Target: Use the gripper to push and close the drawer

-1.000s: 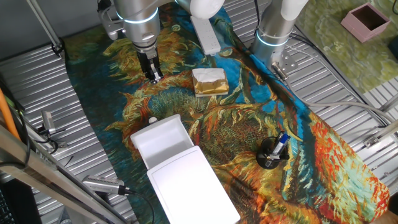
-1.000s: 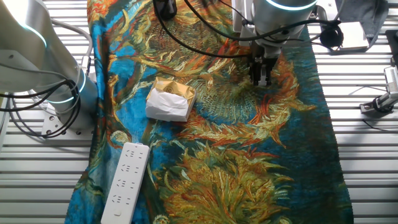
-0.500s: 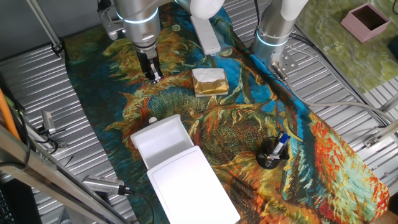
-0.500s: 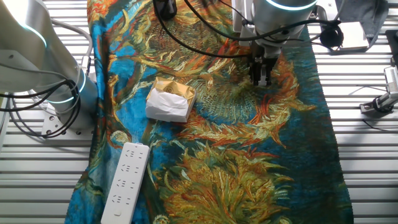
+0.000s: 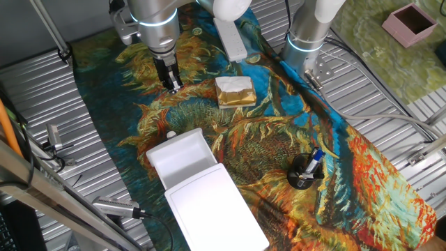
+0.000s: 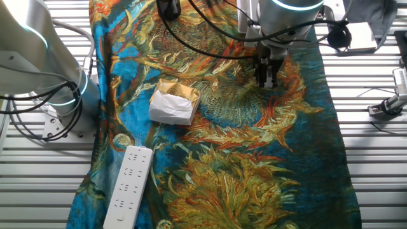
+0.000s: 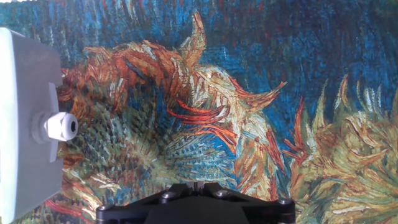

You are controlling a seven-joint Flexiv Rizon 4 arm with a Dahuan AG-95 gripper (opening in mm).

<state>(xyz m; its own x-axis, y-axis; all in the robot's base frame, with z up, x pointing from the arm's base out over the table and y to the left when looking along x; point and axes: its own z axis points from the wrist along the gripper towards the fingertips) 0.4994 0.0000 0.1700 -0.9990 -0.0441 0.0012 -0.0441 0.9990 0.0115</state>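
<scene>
The white drawer point(image 5: 180, 157) is pulled out of its flat white box point(image 5: 216, 209) at the front of the table, its small round knob point(image 5: 170, 134) facing the gripper. My gripper point(image 5: 172, 86) hangs tip down over the sunflower cloth, some way behind the knob and apart from it. Its black fingers are pressed together and hold nothing. In the other fixed view the gripper point(image 6: 267, 81) stands over the cloth, and the drawer is mostly hidden behind the arm. The hand view shows the drawer front point(image 7: 25, 118) and knob point(image 7: 60, 126) at the left edge, with the gripper point(image 7: 194, 185) at the bottom.
A gold-and-white block point(image 5: 234, 91) lies right of the gripper, and a long white bar point(image 5: 230, 36) lies behind it. A second silver arm point(image 5: 308, 35) stands at the back right. A black pen holder point(image 5: 303, 172) sits at the right. A pink box point(image 5: 414, 22) is far right.
</scene>
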